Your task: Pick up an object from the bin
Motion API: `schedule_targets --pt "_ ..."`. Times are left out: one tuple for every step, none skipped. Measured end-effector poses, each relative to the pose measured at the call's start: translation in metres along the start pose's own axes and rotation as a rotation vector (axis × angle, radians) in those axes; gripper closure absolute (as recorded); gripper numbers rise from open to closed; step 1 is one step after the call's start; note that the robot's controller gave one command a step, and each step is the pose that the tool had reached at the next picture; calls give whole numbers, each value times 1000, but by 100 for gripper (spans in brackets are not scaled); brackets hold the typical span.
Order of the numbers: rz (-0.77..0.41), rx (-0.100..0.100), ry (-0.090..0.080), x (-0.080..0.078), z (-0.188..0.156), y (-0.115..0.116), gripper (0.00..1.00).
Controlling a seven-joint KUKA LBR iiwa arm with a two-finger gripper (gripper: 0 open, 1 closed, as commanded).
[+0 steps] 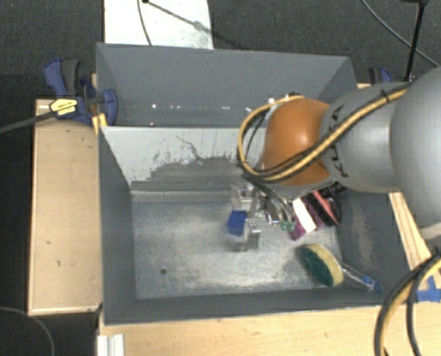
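Camera view — blue block (236, 224) just beside gripper (247, 234)

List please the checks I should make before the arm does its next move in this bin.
1. The gripper is down near the grey metal bin's floor: ok.
2. The small blue block sits right beside it: ok.
3. Block actually held: cannot tell.
4. The round green-and-yellow scrub brush lies apart: ok.
5. The white, purple and pink pieces crowd the gripper's other side: not ok.
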State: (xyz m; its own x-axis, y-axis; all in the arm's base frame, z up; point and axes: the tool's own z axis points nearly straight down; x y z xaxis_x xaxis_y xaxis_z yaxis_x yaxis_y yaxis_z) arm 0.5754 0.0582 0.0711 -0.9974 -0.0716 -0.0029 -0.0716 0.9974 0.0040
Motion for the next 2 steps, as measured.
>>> schedule_targets --pt "1 -1 -3 -1 -2 0 100" --pt "1 3 -4 -2 -36 0 100"
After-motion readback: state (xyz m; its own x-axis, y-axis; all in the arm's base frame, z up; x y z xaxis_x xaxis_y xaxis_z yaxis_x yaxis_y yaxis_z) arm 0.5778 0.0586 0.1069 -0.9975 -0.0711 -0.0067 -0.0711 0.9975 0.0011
